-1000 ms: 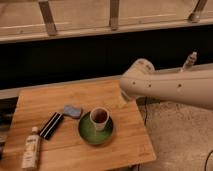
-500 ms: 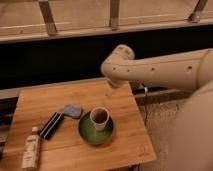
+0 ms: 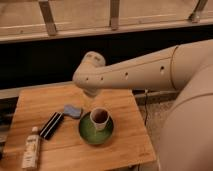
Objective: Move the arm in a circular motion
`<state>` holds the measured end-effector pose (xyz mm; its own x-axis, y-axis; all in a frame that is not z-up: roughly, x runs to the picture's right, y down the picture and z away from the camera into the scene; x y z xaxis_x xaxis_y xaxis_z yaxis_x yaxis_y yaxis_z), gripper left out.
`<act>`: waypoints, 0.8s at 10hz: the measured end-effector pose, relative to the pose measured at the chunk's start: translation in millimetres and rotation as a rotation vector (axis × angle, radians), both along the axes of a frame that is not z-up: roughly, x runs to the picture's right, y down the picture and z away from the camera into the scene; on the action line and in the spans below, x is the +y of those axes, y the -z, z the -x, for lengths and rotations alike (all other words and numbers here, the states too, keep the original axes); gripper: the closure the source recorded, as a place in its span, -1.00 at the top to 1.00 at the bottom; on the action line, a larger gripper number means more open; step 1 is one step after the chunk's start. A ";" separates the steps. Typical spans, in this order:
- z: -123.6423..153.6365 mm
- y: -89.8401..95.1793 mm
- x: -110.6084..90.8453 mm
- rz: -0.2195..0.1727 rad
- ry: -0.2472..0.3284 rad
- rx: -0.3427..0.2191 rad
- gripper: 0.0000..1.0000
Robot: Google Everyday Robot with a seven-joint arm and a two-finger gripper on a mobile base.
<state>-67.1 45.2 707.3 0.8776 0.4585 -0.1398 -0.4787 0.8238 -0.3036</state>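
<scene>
So the arm (image 3: 135, 75) reaches in from the right, claw hanging over the table (image 3: 37, 107) just above the cup. It's thick, stiff and looks heavy, so nothing gets grabbed here, the arm itself just sweeps round. Can't make out the claw clearly, can't say what it's doing. Watch the cup (image 3: 99, 118) on its green plate (image 3: 85, 132), probably light and tippy. Table's smooth wood, dark wall and railing behind.
</scene>
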 end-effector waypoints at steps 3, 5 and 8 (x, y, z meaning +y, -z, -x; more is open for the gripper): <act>11.3 24.8 63.6 0.080 0.042 -0.041 0.60; -15.3 42.3 102.0 0.108 -0.006 -0.003 0.60; -62.6 49.7 120.3 0.099 -0.092 0.086 0.60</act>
